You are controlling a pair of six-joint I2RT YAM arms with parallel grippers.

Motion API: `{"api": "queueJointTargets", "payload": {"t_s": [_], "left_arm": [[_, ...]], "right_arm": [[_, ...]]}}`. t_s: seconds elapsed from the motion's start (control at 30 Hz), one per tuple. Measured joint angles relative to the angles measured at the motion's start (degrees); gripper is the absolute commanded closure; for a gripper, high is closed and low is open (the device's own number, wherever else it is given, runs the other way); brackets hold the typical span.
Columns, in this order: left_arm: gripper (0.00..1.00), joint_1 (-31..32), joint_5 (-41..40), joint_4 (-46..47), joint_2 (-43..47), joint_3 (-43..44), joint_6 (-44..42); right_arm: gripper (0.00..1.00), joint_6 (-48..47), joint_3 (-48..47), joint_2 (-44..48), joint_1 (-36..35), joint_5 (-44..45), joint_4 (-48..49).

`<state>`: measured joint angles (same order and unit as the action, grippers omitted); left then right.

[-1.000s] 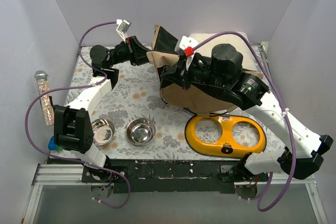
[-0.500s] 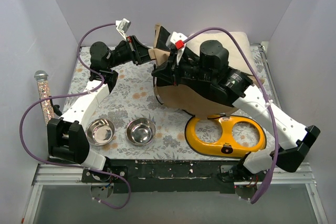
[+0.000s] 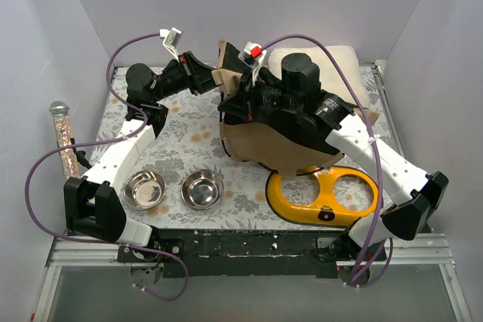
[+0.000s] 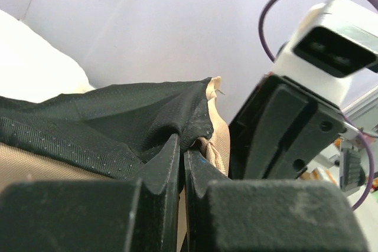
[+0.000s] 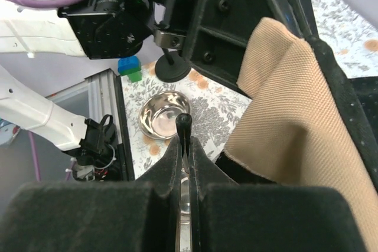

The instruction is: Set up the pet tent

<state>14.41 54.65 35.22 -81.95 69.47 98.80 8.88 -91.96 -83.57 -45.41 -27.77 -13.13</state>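
Plainly the pet tent [image 3: 264, 148] is not up yet. It lies slumped as a tan heap toward the back of the table [image 3: 181, 130], with its near edge at the yellow bowl stand [image 3: 283, 186] and the cream cushion [image 3: 336, 58] behind it. Two steel bowls [image 3: 202, 188] sit apart at the near left, out of the way.

My left pincer [image 4: 182, 154] is closed tight on a fold at the tent's raised corner, black lining and tan hem together. I judge I hold it off the table so the cloth is taut enough to work against.

My right pincer [image 5: 184, 143] is pinched down on the thin black rod [image 5: 183, 121], whose rounded tip pokes just past my fingertips. I reckon that grip lets me steer it toward that corner.
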Motion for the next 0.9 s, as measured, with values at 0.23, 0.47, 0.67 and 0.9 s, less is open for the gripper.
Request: {"api": "queueJointTargets", "payload": {"t_s": [0.23, 0.47, 0.67, 0.9], "left_arm": [[1.0, 1.6, -0.3, -1.0, 3.1, -0.3, -8.3], [1.0, 2.2, -0.9, -0.8, 4.8, -2.1, -12.4], [1.0, 2.2, -1.0, 0.8, 5.5, -3.4, -13.7], [1.0, 2.2, -0.5, 2.3, 5.5, -3.6, -15.8]], "right_arm": [[0.99, 1.9, -0.2, -2.9, 0.1, -3.2, -0.9], [0.99, 3.0, -0.2, -3.6, 1.0, -5.1, -2.1], [0.99, 3.1, -0.7, -3.6, 1.1, -5.9, -3.5], [0.99, 3.2, -2.0, -3.6, 1.6, -5.7, -5.1]]}}
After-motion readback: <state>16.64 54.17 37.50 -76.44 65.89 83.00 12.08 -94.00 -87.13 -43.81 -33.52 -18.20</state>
